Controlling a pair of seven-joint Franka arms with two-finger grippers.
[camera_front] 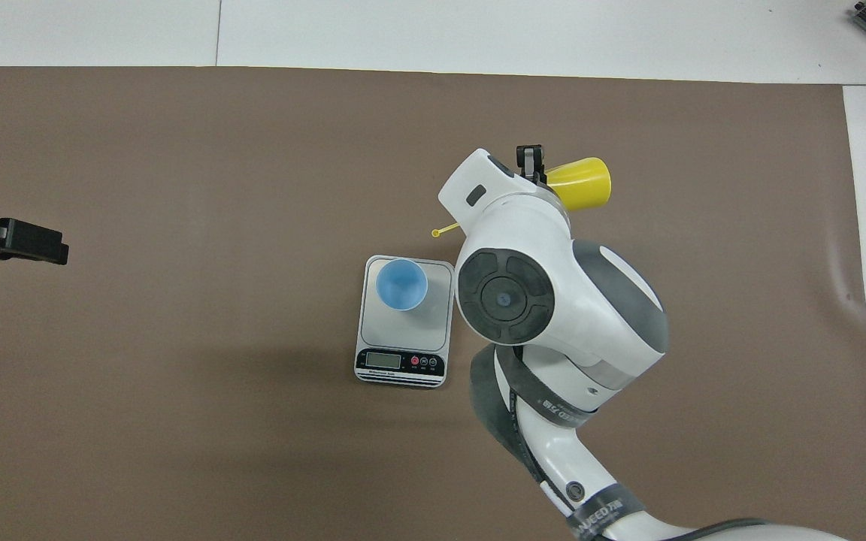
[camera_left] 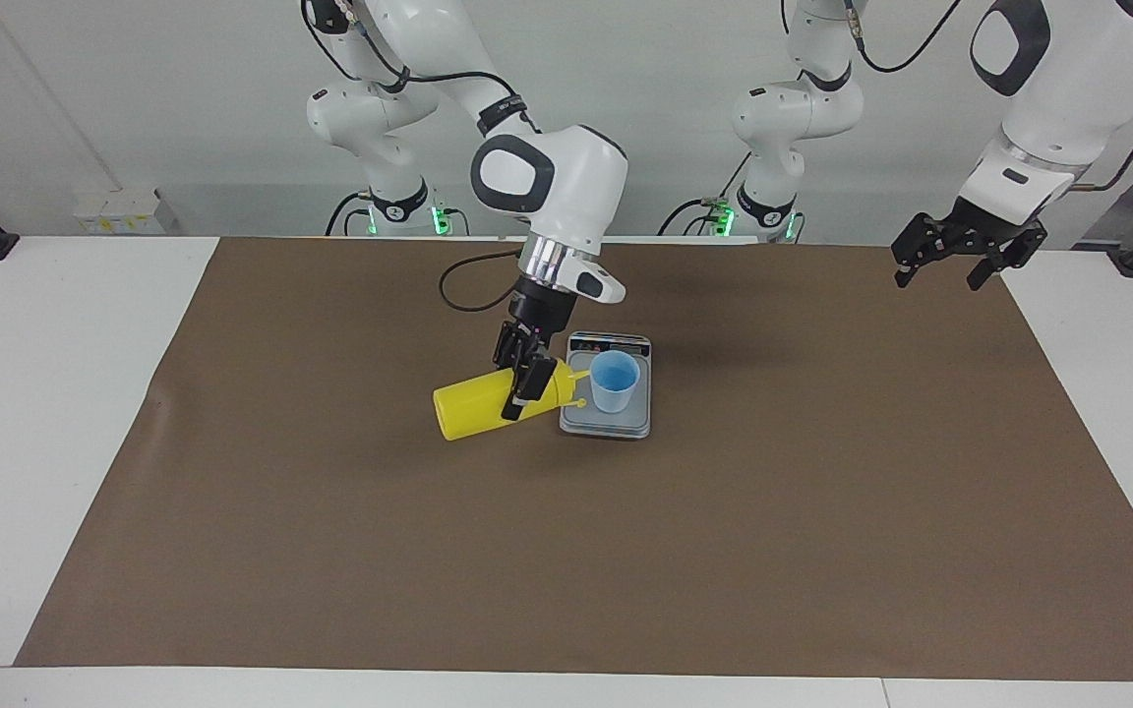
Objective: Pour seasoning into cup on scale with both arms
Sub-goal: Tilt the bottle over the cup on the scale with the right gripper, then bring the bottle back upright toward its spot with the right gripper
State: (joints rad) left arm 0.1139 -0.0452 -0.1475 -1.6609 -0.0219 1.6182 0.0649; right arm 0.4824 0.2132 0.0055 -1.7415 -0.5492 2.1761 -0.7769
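Note:
The yellow seasoning bottle [camera_left: 473, 410] lies nearly level in the air, with my right gripper [camera_left: 524, 380] shut on its upper body. Its nozzle points toward the light blue cup [camera_left: 616, 381] but stops short of the cup's rim, beside the scale [camera_left: 606, 421] toward the right arm's end. The thin cap strap [camera_left: 580, 401] dangles by the scale's edge. The cup stands upright on the scale's plate [camera_front: 433, 315]. In the overhead view the right arm hides most of the bottle [camera_front: 585, 182]; only one black finger [camera_front: 529, 158] shows. My left gripper [camera_left: 960, 258] hangs open and waits above the mat's corner.
A brown mat [camera_left: 330, 551] covers most of the white table [camera_left: 45, 393]. The scale's display strip [camera_front: 401, 362] faces the robots. A black cable [camera_left: 458, 290] loops from the right arm above the mat.

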